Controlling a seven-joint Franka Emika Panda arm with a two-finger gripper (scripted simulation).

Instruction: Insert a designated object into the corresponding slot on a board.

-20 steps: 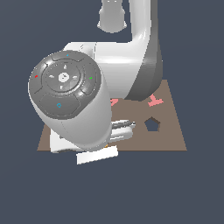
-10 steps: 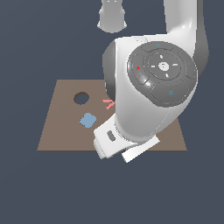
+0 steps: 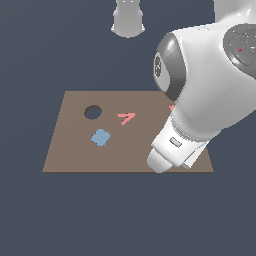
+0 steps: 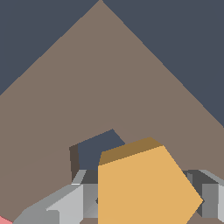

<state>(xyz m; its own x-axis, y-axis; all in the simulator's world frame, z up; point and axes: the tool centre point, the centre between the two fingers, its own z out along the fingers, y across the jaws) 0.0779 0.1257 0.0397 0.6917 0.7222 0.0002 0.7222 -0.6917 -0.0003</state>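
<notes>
A simulated robot test scene, not a real room: a flat brown board (image 3: 75, 155) lies alone on a plain, featureless dark blue-grey ground with no walls, furniture or horizon. Every surface is smooth and untextured, from the glossy white robot arm (image 3: 210, 95) to the light-blue block (image 3: 100, 137) and pink angular piece (image 3: 126, 117) resting on the board. The hard-edged, evenly lit shapes mark the setting as a computer render.

Count: one brown board (image 3: 75, 150) with two dark cut-outs, a round hole (image 3: 93, 112) and a pentagon slot (image 4: 94, 151); one light-blue block (image 3: 100, 137), one orange pentagon block (image 4: 144, 188), two pink pieces (image 3: 126, 117), one partly hidden.
</notes>
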